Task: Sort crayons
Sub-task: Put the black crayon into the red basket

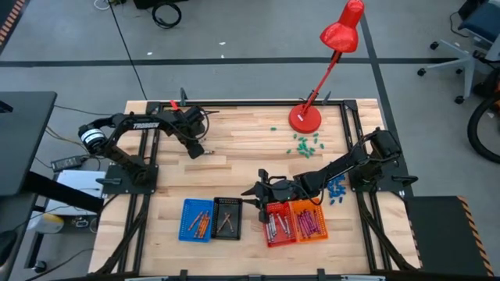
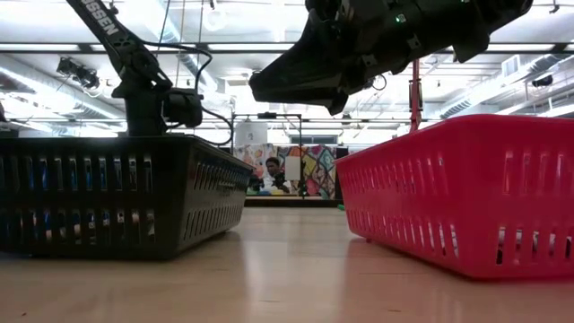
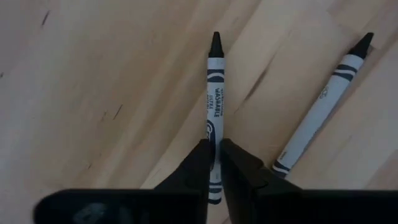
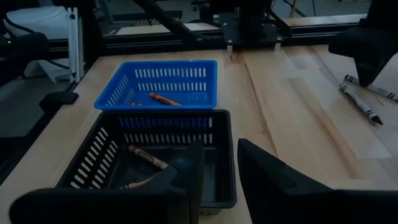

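Now picking: left gripper (image 3: pixel 214 163) clenched on black-tipped grey-white paper-wrapped crayon (image 3: pixel 214 99), flat on pale wooden tabletop (image 3: pixel 93 81). Next: lift, carry to red slotted plastic basket (image 1: pixel 226 218). Right gripper (image 4: pixel 217 163) released, above gap between it and black basket.

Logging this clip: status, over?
Left end effector shut on black crayon, on table. Right end effector open, empty, over gap between black and red baskets. Nothing obstructing.

"WASHABLE" on crayon (image 3: pixel 214 109); "TROSSEN" on left arm (image 1: pixel 145 122)
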`<action>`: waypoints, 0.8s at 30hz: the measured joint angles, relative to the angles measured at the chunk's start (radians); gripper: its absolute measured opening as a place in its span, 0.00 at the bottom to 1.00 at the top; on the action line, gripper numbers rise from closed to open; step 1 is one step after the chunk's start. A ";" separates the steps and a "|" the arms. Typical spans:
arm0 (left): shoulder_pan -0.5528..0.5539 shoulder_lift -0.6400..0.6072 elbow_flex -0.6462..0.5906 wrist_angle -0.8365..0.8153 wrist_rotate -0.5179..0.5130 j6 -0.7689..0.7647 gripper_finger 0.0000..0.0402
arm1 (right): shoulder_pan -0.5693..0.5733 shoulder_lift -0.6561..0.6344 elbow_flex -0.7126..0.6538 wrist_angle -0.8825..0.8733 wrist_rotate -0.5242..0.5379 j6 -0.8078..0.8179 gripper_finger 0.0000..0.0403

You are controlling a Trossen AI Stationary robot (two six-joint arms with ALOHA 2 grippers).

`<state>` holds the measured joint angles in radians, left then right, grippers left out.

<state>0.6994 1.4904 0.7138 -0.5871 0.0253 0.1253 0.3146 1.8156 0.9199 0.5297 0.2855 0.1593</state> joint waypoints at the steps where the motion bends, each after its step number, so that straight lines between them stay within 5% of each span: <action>1: 0.000 -0.002 -0.005 0.003 0.001 0.000 0.08 | 0.000 0.000 0.000 0.000 0.000 0.000 0.25; 24: -0.050 -0.100 0.023 0.004 -0.022 -0.006 0.01 | 0.000 -0.001 0.000 -0.005 0.005 0.002 0.25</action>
<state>0.6495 1.3902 0.7367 -0.5829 0.0029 0.1194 0.3149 1.8149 0.9199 0.5251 0.2905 0.1611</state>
